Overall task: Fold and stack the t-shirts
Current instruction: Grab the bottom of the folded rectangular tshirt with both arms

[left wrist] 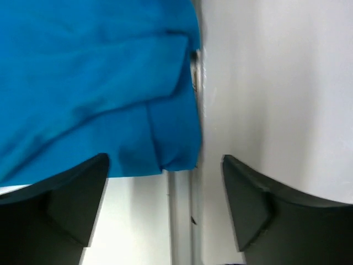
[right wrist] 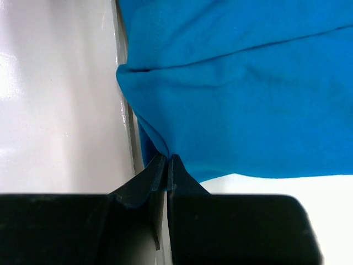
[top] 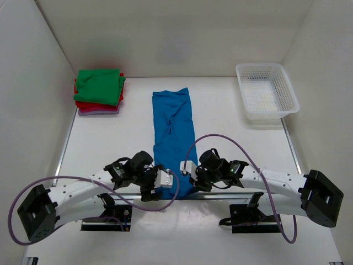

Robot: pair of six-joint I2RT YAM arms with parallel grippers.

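the blue t-shirt (top: 174,127) is laid out as a long narrow strip down the middle of the table (top: 231,149), running from the far half to the near edge, where its near end is draped slightly over the rim. creases and a folded-in sleeve are seen along its length.

the left gripper (top: 165,179) is held at the near left corner of the strip. in the left wrist view its fingers (left wrist: 60,204) are spread wide, with the hem and corner of the blue cloth lying just beyond the tips and nothing caught between them.

the right gripper (top: 186,167) is placed at the near right corner of the strip. in the right wrist view its jaws are pressed together, and the blue cloth is drawn down to a point right at the tips, so a small fold of the edge appears to be pinched there.

at the far left of the table a stack of folded shirts is seen: the green t-shirt (top: 99,85) on top, the red t-shirt (top: 96,105) under it and the pale pink-lavender t-shirt (top: 96,112) at the bottom. the stack is well apart from the blue strip.

the white mesh basket (top: 287,91) is set at the far right corner.
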